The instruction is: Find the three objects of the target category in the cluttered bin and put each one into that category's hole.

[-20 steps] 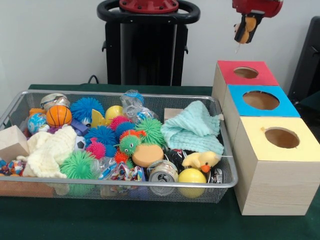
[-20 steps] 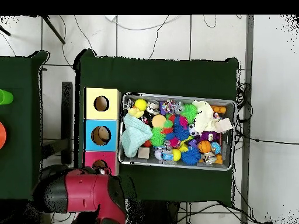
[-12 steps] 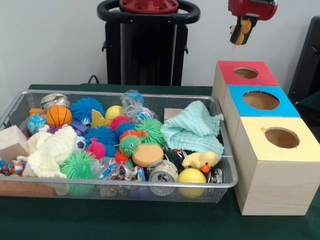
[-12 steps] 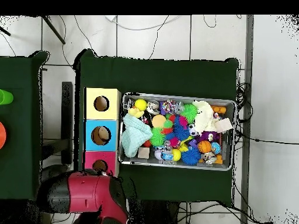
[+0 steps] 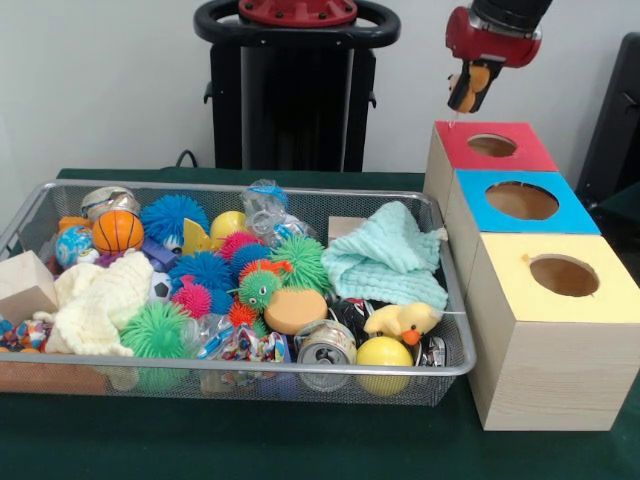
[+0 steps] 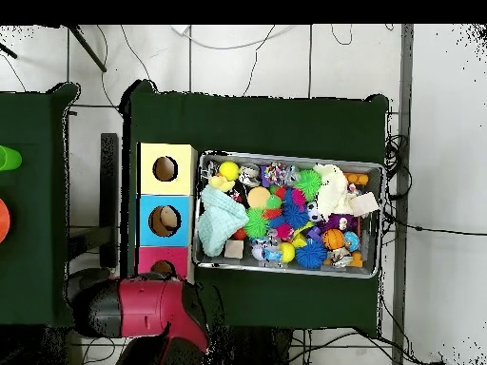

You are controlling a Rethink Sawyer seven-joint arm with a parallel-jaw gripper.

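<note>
The wire mesh bin (image 5: 455, 300) fills the left and middle of the green table (image 5: 300, 450), heaped with spiky rubber balls, a cream knitted cloth (image 5: 95, 300) at the near left and a mint green cloth (image 5: 385, 255) at the far right. To its right stand three wooden boxes in a row: the yellow-topped box (image 5: 555, 310) nearest, the blue-topped box (image 5: 520, 205) behind it, the red-topped box (image 5: 490, 148) farthest, each with a round hole. Smaller pieces crowd the bin: a basketball (image 5: 118, 230) at the far left, a drinks can (image 5: 326, 345), a yellow ball (image 5: 384, 352) and a yellow duck toy (image 5: 403, 322) at the near right. My gripper (image 5: 468, 88) hangs high above the red-topped box's left edge, well apart from the bin, its black fingers with their yellow pads nearly closed.
</note>
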